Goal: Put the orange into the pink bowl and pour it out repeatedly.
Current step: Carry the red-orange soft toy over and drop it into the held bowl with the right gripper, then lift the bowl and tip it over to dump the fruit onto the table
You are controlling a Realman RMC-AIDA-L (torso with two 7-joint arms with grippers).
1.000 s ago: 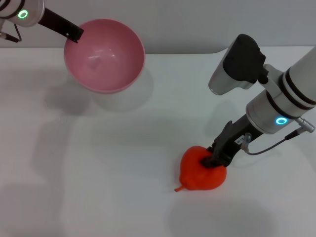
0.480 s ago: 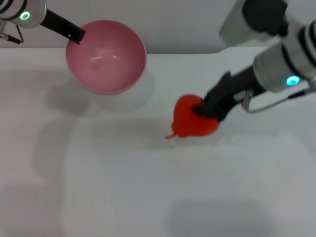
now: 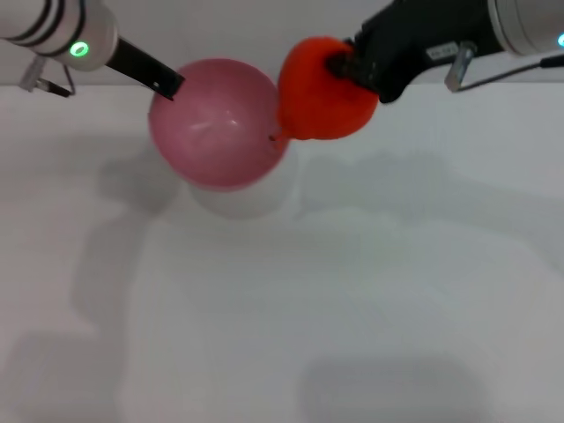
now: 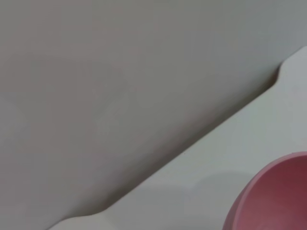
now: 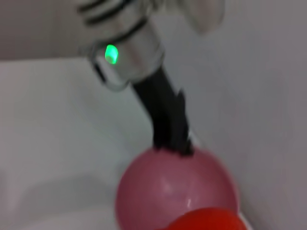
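Right gripper [image 3: 345, 69], clamped on the orange [image 3: 322, 92], hangs at three o'clock of the pink bowl [image 3: 218, 123], whose rim the left gripper [image 3: 169, 85] pinches.

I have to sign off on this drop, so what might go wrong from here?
1. The orange, shut in the right gripper, hangs over the right rim of the bowl, not its middle; released now, it may hit the rim and fall onto the table.
2. The left gripper holds the bowl by one rim only, so a knock could tilt it.
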